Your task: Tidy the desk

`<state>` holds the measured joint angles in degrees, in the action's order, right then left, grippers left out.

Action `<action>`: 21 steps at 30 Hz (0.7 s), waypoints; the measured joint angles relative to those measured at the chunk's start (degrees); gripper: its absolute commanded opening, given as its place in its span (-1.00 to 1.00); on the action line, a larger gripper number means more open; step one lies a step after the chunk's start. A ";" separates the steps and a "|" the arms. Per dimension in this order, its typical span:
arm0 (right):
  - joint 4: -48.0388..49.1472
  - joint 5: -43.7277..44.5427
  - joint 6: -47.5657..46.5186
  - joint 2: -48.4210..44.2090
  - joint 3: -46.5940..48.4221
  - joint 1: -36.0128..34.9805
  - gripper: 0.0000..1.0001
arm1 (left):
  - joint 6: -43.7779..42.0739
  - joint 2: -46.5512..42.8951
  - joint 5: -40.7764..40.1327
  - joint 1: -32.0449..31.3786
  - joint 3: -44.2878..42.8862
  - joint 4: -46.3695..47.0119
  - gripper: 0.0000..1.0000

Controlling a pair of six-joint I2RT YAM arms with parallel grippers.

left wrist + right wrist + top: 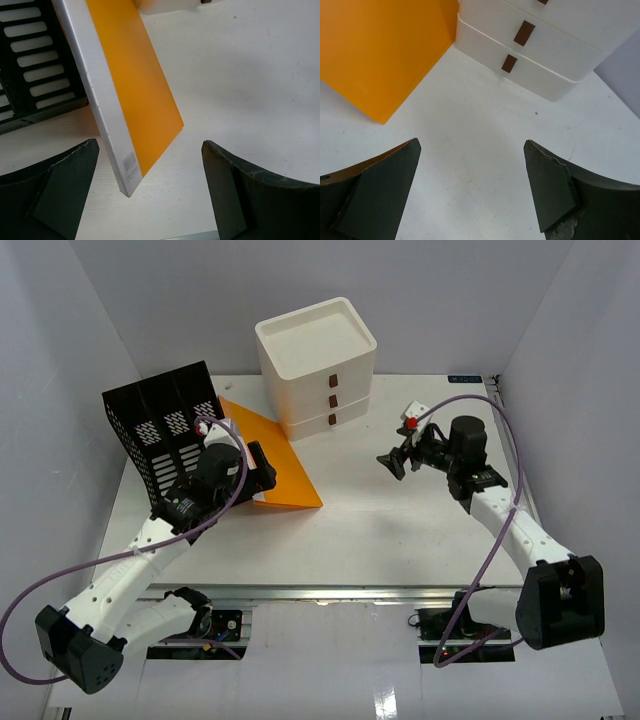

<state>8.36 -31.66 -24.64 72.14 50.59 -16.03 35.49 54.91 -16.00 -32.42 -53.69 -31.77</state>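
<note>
While the left gripper [260,476] hangs high with jaws spread wide, the near corner of the orange book [135,85] sits between them, white spine toward the left finger. Nothing is grasped. My reading is that the spread is set to take the book by its thickness. The book rests on the desk [400,540] at left-centre, just beside the black mesh file rack [160,425], the likely slot for it. It is tipped up on one edge, not lying flat. Right gripper [392,462] is released too, hovering over bare desk and pointed toward the cream drawer box [318,360], well clear of the left arm's work.
</note>
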 measured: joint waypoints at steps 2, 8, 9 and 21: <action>1.70 -2.68 2.74 -3.45 -5.11 2.68 0.81 | -0.42 2.19 -0.87 0.63 -1.02 -1.47 0.87; 3.39 -9.37 8.04 -10.08 -14.79 9.84 0.80 | -2.19 8.21 -2.83 4.36 -4.54 -3.16 0.85; 3.92 -10.30 8.93 -10.48 -15.42 10.98 0.80 | -2.61 8.83 -2.65 5.40 -4.69 -3.19 0.84; 9.43 -18.09 14.59 -12.69 -19.23 18.88 0.81 | -7.21 24.63 12.24 20.09 -13.81 -1.19 0.55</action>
<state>17.79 -49.75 -10.05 59.45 31.36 2.85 28.28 79.54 -3.77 -12.33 -67.50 -32.96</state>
